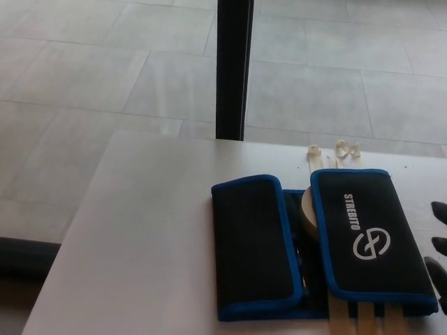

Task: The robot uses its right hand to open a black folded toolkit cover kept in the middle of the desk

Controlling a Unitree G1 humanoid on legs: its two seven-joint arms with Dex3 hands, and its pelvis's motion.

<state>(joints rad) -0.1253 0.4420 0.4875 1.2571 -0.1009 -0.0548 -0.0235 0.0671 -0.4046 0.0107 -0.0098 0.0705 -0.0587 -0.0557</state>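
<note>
While the black toolkit cover (321,244) shows "STREBITO" in white lettering, the right hand (438,252) beside it hangs spread, grasping nothing.

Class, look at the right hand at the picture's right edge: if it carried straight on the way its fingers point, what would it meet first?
Probably the logo flap of the toolkit cover; the right hand points leftward at its blue edge. Height above the desk is unclear.
</note>
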